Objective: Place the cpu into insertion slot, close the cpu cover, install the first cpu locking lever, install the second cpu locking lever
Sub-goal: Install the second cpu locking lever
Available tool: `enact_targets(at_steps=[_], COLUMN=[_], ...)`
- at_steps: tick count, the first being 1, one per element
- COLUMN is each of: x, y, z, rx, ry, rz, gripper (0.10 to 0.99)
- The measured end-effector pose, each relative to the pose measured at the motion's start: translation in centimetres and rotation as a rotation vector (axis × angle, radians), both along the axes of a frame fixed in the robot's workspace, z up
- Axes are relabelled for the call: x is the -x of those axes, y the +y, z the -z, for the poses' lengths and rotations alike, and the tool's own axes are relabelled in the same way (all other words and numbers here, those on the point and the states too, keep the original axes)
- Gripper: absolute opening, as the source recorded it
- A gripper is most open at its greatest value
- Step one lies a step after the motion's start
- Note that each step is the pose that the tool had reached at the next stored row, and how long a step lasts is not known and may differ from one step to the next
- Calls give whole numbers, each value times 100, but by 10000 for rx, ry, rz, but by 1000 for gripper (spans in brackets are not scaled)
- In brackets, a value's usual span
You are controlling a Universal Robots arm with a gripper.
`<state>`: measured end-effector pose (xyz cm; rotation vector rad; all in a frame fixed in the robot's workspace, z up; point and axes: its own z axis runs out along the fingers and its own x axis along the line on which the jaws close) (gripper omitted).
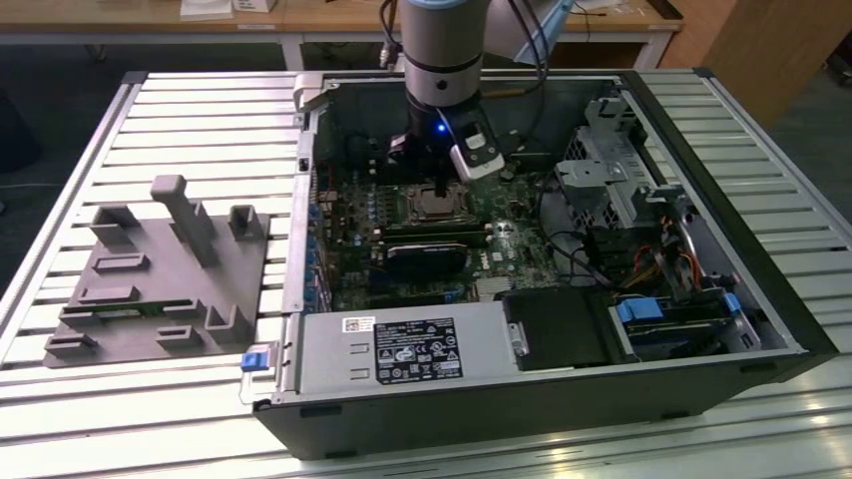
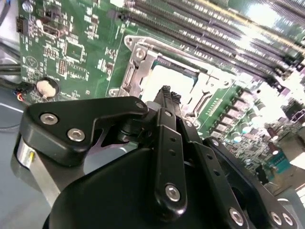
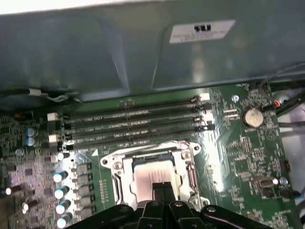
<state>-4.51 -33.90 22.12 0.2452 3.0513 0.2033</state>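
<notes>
The black pincer (image 3: 162,188) is closed, tips directly above the pale silvery square cpu (image 3: 155,172) lying, it seems, in the dark-rimmed insertion slot (image 3: 187,177). Pressing off-centre could tilt the chip and bend contacts beneath.

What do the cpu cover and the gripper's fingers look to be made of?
The cpu cover: bare silvery metal by its look, bright and reflective, with screw heads at the corners. Gripper fingers: matte black, probably anodised metal or hard plastic, with shiny bolts.
</notes>
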Motion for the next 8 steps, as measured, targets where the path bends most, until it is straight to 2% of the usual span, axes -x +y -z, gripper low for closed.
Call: enact_targets(at_steps=[8], x=[0], y=[8], z=[4], rx=[3], ry=[13], rz=[0], gripper=[106])
